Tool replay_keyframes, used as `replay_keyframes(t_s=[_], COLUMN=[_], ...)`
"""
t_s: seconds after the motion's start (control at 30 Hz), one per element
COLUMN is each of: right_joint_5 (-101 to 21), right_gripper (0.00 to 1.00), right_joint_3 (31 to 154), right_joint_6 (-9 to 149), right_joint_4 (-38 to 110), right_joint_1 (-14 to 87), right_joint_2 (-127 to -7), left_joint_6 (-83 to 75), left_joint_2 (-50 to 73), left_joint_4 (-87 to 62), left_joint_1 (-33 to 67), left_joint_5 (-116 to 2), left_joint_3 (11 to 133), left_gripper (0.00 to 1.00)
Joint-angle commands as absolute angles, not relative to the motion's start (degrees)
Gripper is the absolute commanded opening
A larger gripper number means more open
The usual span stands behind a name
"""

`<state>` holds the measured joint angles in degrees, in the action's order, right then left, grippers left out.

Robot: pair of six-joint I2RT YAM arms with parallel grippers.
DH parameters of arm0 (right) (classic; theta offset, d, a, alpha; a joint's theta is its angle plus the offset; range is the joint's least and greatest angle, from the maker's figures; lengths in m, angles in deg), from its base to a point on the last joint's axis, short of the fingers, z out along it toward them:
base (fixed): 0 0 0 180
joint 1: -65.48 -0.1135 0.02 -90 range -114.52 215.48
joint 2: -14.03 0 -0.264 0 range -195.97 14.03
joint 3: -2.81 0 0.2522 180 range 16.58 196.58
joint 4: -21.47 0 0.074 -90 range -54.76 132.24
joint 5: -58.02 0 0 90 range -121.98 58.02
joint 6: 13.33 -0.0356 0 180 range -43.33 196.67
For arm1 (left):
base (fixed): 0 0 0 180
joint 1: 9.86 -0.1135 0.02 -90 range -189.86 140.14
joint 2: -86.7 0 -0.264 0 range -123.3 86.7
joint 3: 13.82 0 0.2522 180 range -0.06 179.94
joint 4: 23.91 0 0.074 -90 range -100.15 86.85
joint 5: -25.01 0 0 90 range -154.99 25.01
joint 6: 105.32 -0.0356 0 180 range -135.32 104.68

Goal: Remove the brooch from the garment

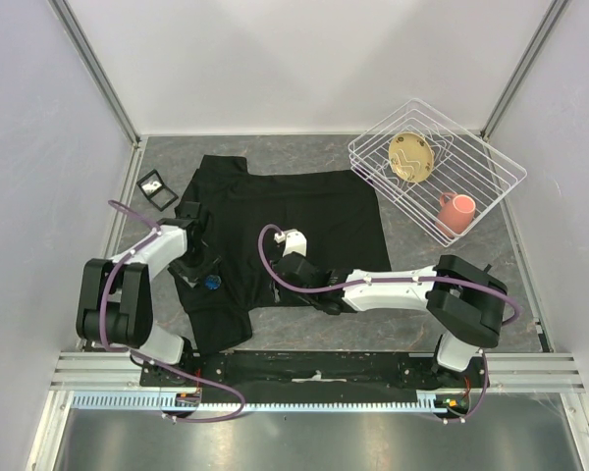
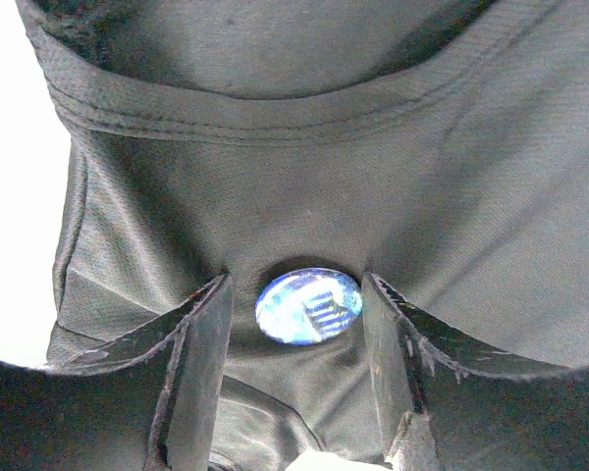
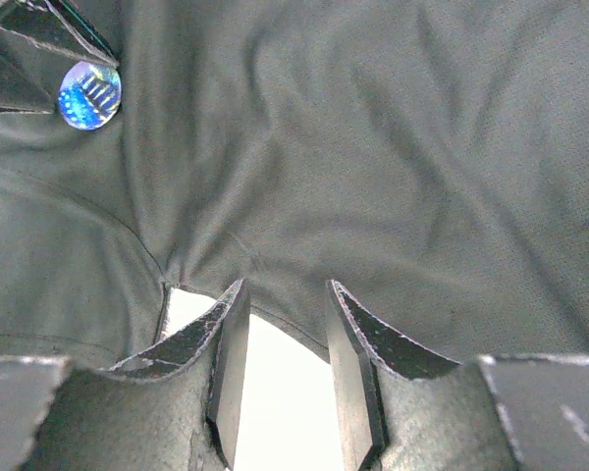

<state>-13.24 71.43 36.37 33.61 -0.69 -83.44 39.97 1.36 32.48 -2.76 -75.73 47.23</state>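
The garment [image 1: 294, 211], a black T-shirt, lies spread on the grey table. The brooch [image 1: 212, 284], an oval blue-and-white shiny piece, is pinned on its lower left part. My left gripper [image 1: 204, 273] is down on the fabric and open. In the left wrist view the brooch [image 2: 308, 306] sits between the two fingers of that gripper [image 2: 296, 285], the right finger close against its edge. My right gripper [image 3: 286, 289] is open, its tips above the garment's [image 3: 373, 147] hem, with only bare table between them. The brooch [image 3: 89, 94] shows at that view's upper left.
A white wire basket [image 1: 491, 162] stands at the back right, holding a yellow plate [image 1: 410, 157] and a pink mug [image 1: 457, 211]. A small black-framed card [image 1: 157, 188] lies left of the shirt. Walls close in the table on three sides.
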Motion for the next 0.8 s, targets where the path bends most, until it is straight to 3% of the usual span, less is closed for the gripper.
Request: replay_keyframes(t_s=[0.0, 0.1, 0.3, 0.6, 0.7, 0.77], right_joint_5=[-13.7, -13.43, -13.96, -15.54, -15.98, -16.16], right_gripper=[0.44, 0.44, 0.44, 0.44, 0.43, 0.44], right_joint_3=[73.35, 73.53, 74.14, 75.37, 75.72, 75.73], right_joint_6=[35.8, 35.89, 36.06, 35.97, 35.89, 35.8], right_joint_4=[32.95, 33.13, 33.39, 33.48, 33.48, 33.48], right_joint_1=[-0.97, -0.97, -0.97, -0.97, -1.05, -1.05], right_joint_2=[-83.53, -83.61, -84.31, -86.07, -86.34, -86.16], left_joint_6=[44.97, 45.41, 45.85, 47.17, 47.87, 48.74], left_joint_2=[-2.24, -3.04, -2.42, 1.09, 0.74, 0.48], left_joint_4=[36.34, 35.82, 36.17, 39.5, 40.12, 40.21], left_joint_1=[-2.39, -1.86, -0.72, 2.27, 3.06, 3.41], left_joint_5=[-79.84, -80.1, -81.78, -81.86, -82.13, -82.48], left_joint_3=[49.6, 49.69, 49.95, 51.09, 51.79, 51.71], left_gripper=[0.6, 0.54, 0.56, 0.77, 0.77, 0.7])
